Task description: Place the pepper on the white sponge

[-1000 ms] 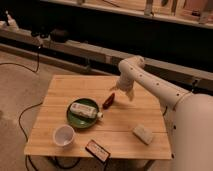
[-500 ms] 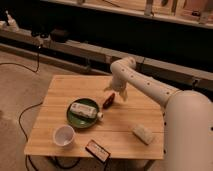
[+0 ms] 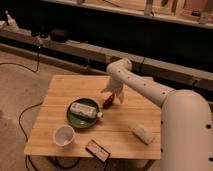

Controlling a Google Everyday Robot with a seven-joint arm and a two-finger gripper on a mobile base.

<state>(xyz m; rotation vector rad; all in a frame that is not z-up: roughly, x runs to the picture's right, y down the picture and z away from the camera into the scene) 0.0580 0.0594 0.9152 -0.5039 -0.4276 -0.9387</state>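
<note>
The pepper (image 3: 108,103) is a small red chili lying on the wooden table (image 3: 65,90), just right of the green plate (image 3: 80,117). My gripper (image 3: 112,96) hangs from the white arm directly above the pepper, at or close to it. The white sponge (image 3: 142,133) is an off-white block lying near the table's front right, well away from the gripper and the pepper.
A white labelled bottle (image 3: 86,111) lies on the green plate. A white cup (image 3: 63,135) stands at the front left. A flat box with a pale reddish face and dark edges lies at the front edge. A dark bench with cables runs behind the table.
The arm has swung left and lowered, bringing the gripper from the right of the pepper to right over it. The other objects have not moved.
</note>
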